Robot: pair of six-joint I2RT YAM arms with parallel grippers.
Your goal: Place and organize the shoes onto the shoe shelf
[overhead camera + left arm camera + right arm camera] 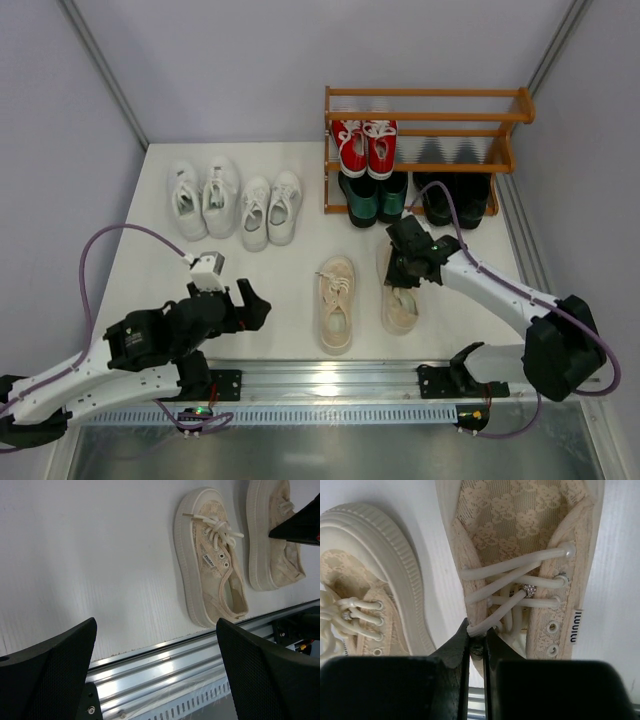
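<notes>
The shoe shelf stands at the back right with red sneakers, dark green loafers and black loafers on it. Two cream shoes lie in front of it. My right gripper is shut on the inner upper edge of the right cream shoe, by its laces. The left cream shoe lies beside it, untouched. Raised at the near left, my left gripper stands open and holds nothing.
Two pairs of white sneakers sit at the back left on the white table. A metal rail runs along the near edge. The enclosure's walls close in behind and to the right of the shelf.
</notes>
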